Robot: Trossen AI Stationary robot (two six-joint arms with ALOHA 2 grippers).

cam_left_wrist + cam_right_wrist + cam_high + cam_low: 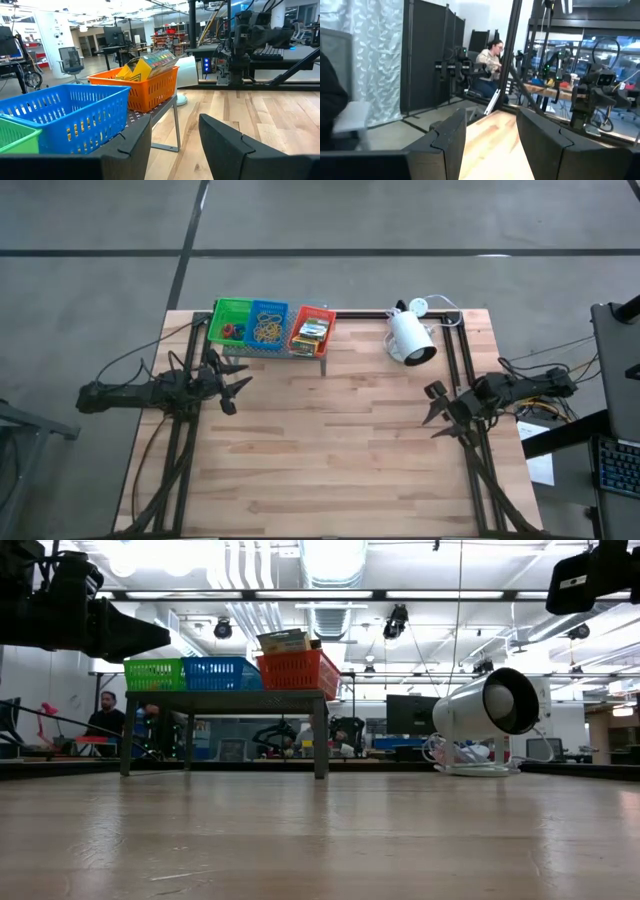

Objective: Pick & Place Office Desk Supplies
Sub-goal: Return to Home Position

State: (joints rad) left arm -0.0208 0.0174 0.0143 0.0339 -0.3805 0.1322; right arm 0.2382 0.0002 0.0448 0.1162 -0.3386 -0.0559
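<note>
1. High view: the green tray, blue tray and red-orange tray sit side by side on the grey shelf at the far edge of the table. The row's long axis runs left to right.
2. Contents, as far as they show: red and blue loops in the green tray, tan rubber bands in the blue tray, and the card boxes in the red-orange tray (in the left wrist view they jut above its rim).
3. Left gripper hangs just in front of the shelf's near-left corner, fingers spread with nothing between them. The trays lie ahead of it toward the far edge, close but apart.
4. Right gripper is well apart on the other side, past the white lamp, jaws likewise parted and empty.
5. Judgement: placing looks done, so what counts now is clearance (the left arm is by far the nearer). A retreat straight back along its own line, away from the shelf leg, should leave the row undisturbed. A sideways swing toward the shelf is the risk.
</note>
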